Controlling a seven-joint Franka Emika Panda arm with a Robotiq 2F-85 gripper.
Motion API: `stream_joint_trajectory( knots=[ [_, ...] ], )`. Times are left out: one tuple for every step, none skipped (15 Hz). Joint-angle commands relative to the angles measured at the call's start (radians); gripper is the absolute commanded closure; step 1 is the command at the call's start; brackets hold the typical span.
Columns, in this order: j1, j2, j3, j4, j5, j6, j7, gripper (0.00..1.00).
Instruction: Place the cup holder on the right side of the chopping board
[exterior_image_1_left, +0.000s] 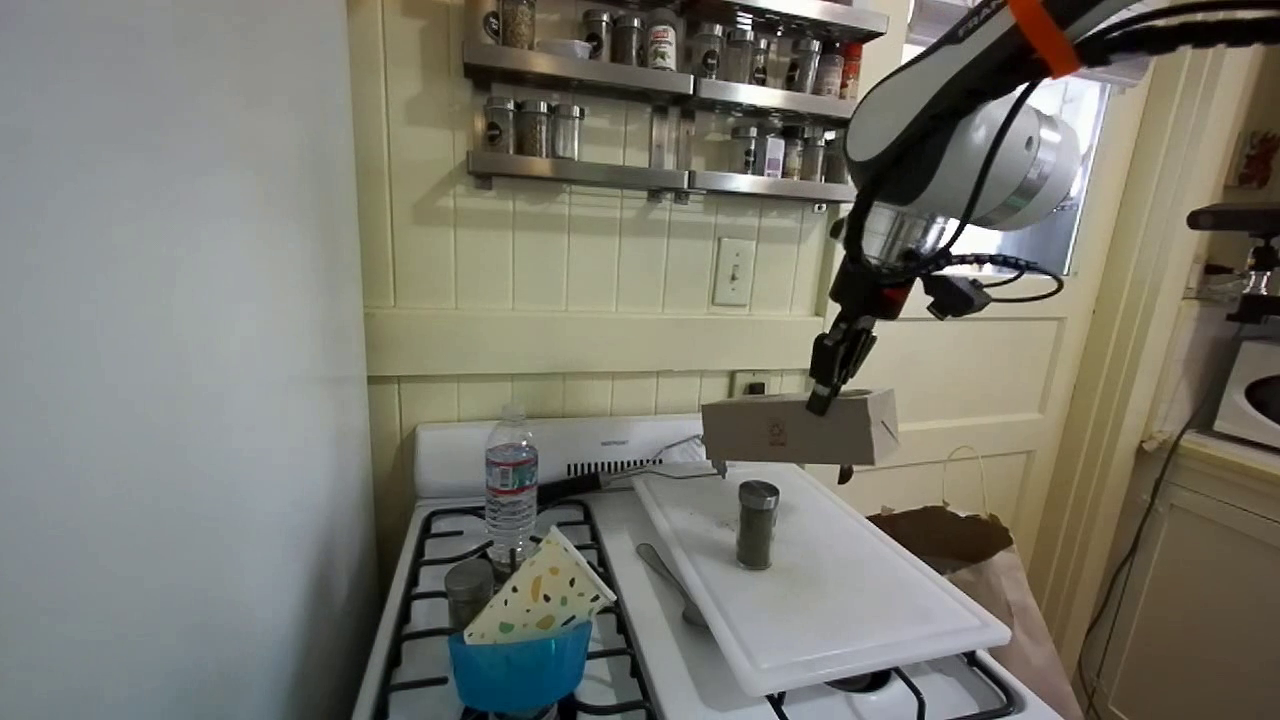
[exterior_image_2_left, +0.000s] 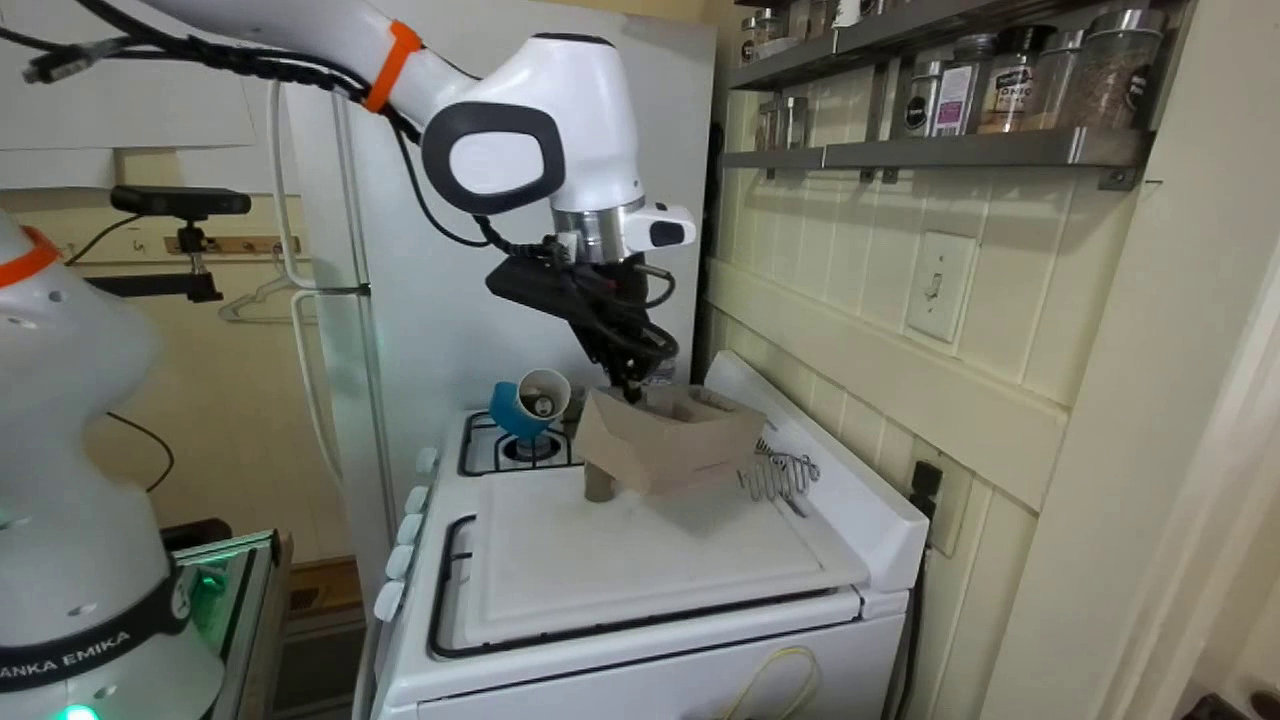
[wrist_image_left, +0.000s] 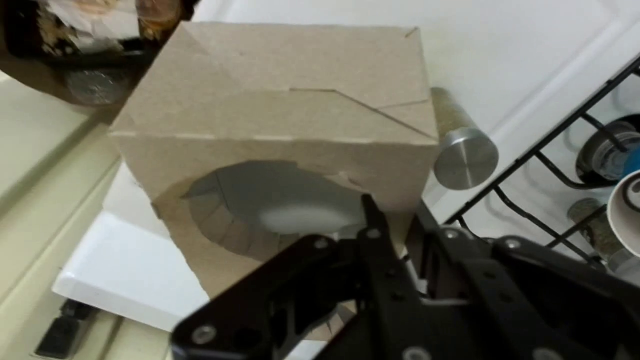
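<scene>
The cup holder is a grey-brown cardboard tray with round holes, seen in both exterior views (exterior_image_1_left: 765, 432) (exterior_image_2_left: 650, 450) and the wrist view (wrist_image_left: 280, 115). My gripper (exterior_image_1_left: 822, 396) is shut on an edge of its top, one finger inside a hole and one outside, as the wrist view shows at the gripper (wrist_image_left: 393, 205). It also shows in an exterior view (exterior_image_2_left: 632, 390). The cup holder hangs in the air over the wall-side part of the white chopping board (exterior_image_1_left: 840, 610) (exterior_image_2_left: 640, 570), which lies on the stove.
An upright spice jar (exterior_image_1_left: 757, 530) stands on the board, close to the cup holder in the wrist view (wrist_image_left: 466, 157). A spoon (exterior_image_1_left: 670, 585), a wire masher (exterior_image_2_left: 780, 475), a water bottle (exterior_image_1_left: 511, 490), a blue cup (exterior_image_1_left: 520, 668) and a patterned cup (exterior_image_1_left: 545, 590) are nearby. A paper bag (exterior_image_1_left: 1010, 600) stands beside the stove.
</scene>
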Motion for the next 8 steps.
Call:
stream_joint_trajectory(
  knots=[
    [-0.071, -0.194, 0.076, -0.132, -0.132, -0.038, 0.264, 0.96],
    [-0.090, -0.223, 0.096, -0.146, -0.158, -0.057, 0.329, 0.96],
    [-0.107, -0.245, 0.115, -0.156, -0.177, -0.077, 0.389, 0.96],
    [-0.042, -0.258, 0.052, -0.160, -0.233, -0.100, 0.478, 0.96],
    [-0.040, -0.261, 0.051, -0.154, -0.246, -0.130, 0.541, 0.96],
    [0.006, -0.213, 0.006, -0.127, -0.239, -0.088, 0.457, 0.84],
    [0.006, -0.226, 0.006, -0.131, -0.253, -0.106, 0.502, 0.84],
    [0.005, -0.234, 0.006, -0.132, -0.259, -0.114, 0.523, 0.84]
  ],
)
